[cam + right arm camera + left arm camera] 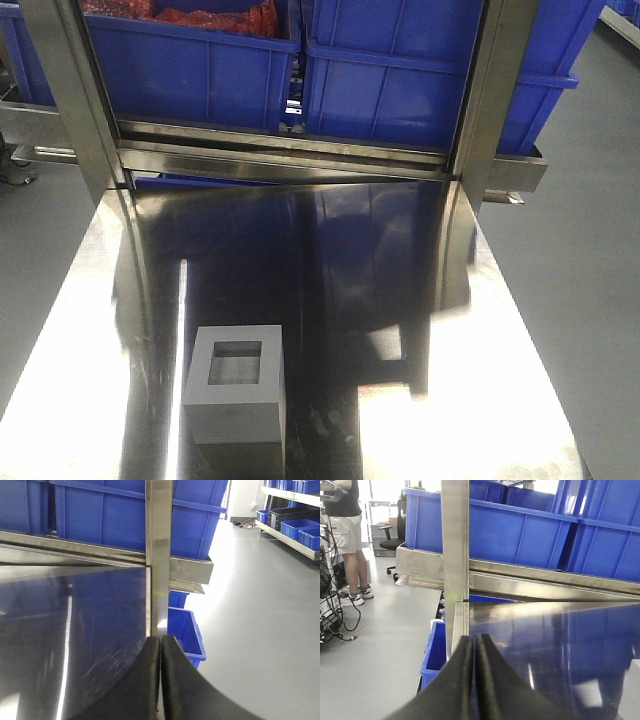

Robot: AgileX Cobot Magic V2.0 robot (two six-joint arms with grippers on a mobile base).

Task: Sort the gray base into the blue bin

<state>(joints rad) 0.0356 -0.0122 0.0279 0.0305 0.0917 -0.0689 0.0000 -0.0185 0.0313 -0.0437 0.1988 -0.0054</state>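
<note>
The gray base point(236, 384) sits on the shiny steel table point(420, 330), near its front and left of centre, with its square recess facing up. Behind the table, a blue bin point(400, 90) stands on a steel rack next to a second one point(190, 75) that holds something red. Neither gripper shows in the front view. In the left wrist view my left gripper point(474, 637) is shut with nothing between its black fingers, over the table's left edge. My right gripper point(160, 639) is likewise shut and empty, over the table's right edge.
Two upright steel posts point(75, 90) point(490, 90) flank the table's far corners, with a steel rail point(290, 150) between them. Smaller blue bins sit on the floor to the left point(434, 652) and right point(187, 632). A person point(345, 535) stands far left.
</note>
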